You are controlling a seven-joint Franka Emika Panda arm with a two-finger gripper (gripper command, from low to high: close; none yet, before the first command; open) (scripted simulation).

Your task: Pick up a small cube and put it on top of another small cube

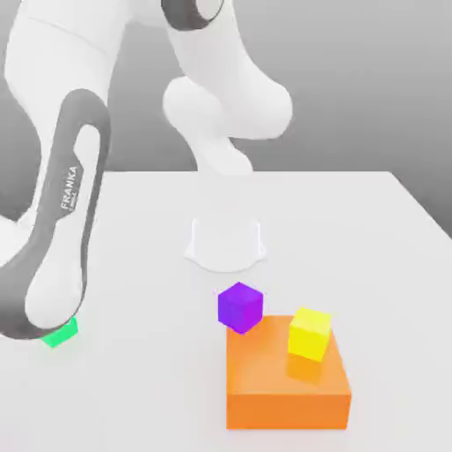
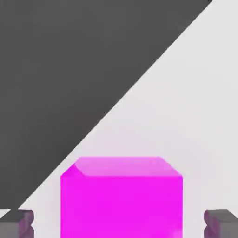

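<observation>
In the exterior view the Franka arm (image 1: 62, 229) leaned low over the bench (image 1: 388, 229) at 9 o'clock, its forearm angled down, as a reach to something on the bench would need. A green cube (image 1: 60, 333) peeked out from under it. Near the middle sat the white ring (image 1: 225, 245) of the arm's mount. A purple cube (image 1: 240, 306) stood at the 11 o'clock corner of an orange block (image 1: 287, 380); whether they touched was unclear. A yellow cube (image 1: 310, 333) rested on the block near 2 o'clock, raised and unobstructed, so likely the stacking target.

In the hand view the magenta cube (image 2: 121, 197) sat flat on the bench, centred between the fingers (image 2: 18, 224). The jaws stood apart with a gap on each side of it, straddling but not yet gripping, squared to its faces for an even pinch.
</observation>
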